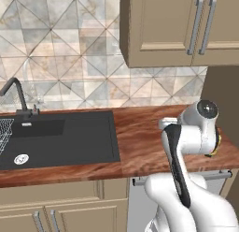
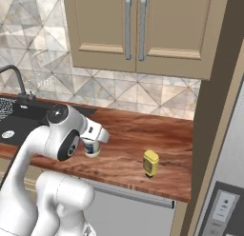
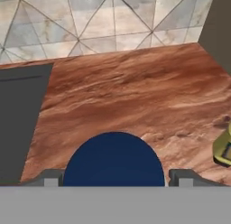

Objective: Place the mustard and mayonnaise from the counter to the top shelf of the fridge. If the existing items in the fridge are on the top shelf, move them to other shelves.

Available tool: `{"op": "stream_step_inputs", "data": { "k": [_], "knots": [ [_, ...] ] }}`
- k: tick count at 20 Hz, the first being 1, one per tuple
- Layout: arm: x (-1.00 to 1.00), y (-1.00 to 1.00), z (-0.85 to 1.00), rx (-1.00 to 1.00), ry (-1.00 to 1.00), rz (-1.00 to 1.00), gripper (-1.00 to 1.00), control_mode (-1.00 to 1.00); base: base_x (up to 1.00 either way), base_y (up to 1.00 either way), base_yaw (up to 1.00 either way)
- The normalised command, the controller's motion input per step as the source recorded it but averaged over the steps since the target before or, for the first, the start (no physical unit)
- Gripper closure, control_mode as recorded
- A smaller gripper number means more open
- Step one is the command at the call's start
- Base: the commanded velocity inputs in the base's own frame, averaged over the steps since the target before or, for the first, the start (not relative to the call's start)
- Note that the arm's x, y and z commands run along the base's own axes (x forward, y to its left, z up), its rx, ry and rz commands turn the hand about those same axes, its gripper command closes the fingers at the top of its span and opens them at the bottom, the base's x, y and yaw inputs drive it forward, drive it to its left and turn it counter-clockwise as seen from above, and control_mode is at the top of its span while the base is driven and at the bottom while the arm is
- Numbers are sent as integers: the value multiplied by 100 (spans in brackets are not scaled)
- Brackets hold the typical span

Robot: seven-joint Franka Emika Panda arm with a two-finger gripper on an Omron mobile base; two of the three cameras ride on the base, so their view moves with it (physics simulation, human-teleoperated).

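Mayonnaise (image 3: 113, 159) stands upright on the desk (image 3: 135, 96) directly under the gripper (image 3: 115, 178), whose wide jaws straddle its dark lid ready to close for lifting, while mustard (image 2: 150, 163) waits nearby toward the fridge side.

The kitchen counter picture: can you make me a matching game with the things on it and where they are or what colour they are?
Things:
1. mustard
2. mayonnaise
3. sink
4. cabinet doors

Descriptions:
A. black, set into the counter on the left
B. tan, up on the wall
C. yellow, standing alone near the counter's right end
D. dark blue lid, right under the open gripper

Pairs: 1-C, 2-D, 3-A, 4-B
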Motion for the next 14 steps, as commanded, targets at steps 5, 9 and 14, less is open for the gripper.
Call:
{"op": "stream_step_inputs", "data": {
  "k": [5, 9, 14],
  "knots": [
    [-100, 18, 100, 2, 0, 0, 100, -100, 0, 0, 0],
    [-100, 22, 94, 1, 0, 0, 100, -100, 0, 0, 0],
    [-70, 15, 51, 0, 0, 0, 100, -100, 0, 0, 0]
  ]
}}
